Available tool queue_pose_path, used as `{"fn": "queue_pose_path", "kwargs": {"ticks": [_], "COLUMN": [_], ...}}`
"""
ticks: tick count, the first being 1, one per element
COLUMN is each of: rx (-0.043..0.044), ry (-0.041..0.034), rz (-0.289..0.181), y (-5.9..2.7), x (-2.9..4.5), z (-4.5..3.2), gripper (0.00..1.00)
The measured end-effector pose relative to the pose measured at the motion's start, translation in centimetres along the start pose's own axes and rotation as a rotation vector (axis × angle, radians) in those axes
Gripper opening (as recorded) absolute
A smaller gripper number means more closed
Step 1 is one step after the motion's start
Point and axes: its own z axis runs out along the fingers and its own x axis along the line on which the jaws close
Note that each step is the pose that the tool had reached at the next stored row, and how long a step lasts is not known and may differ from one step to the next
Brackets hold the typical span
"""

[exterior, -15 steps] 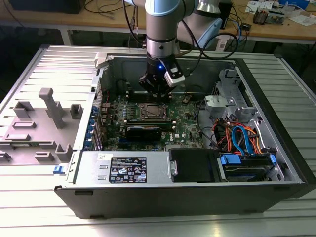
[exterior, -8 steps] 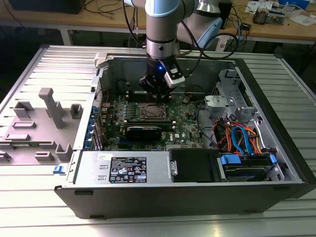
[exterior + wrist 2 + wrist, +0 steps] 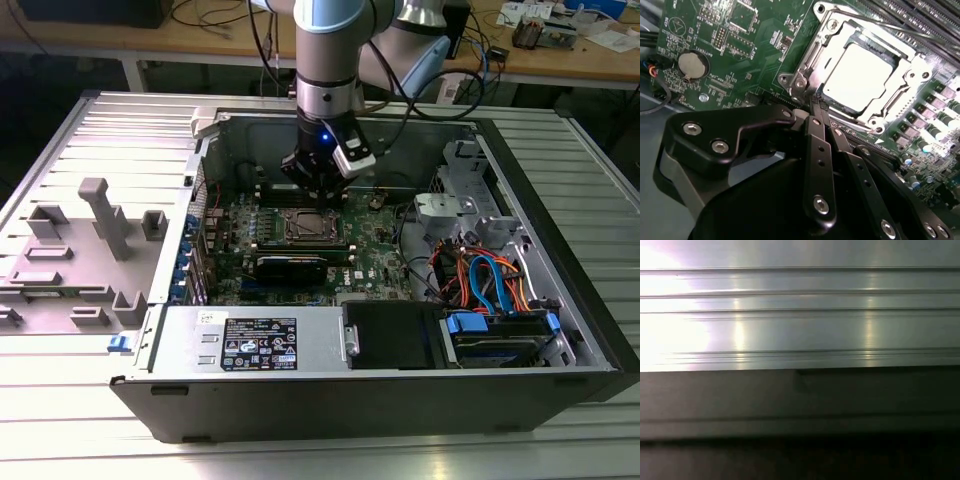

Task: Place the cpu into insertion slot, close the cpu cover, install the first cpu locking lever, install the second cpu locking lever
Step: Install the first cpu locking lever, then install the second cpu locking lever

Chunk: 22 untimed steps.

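Gripper [image 3: 821, 102] fingers pinched together, holding nothing, at the cpu cover [image 3: 867, 75] corner — a slip could scrape the motherboard [image 3: 740, 45].

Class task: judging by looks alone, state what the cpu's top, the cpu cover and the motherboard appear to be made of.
cpu: dull silver metal, judging by its flat, pale sheen.
cpu cover: bright polished metal, likely steel; sharp glints.
motherboard: green circuit-board laminate, traced and soldered.
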Motion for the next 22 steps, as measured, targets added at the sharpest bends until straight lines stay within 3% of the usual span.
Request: {"fn": "queue_pose_path", "kwargs": {"ticks": [17, 22], "rx": [-0.0001, 0.0000], "ry": [-0.0001, 0.0000], "rz": [0.000, 0.000], "y": [-0.12, -1.06], "x": [0.00, -0.03], "z": [0.01, 0.03], "gripper": [0.11, 0.11]}}
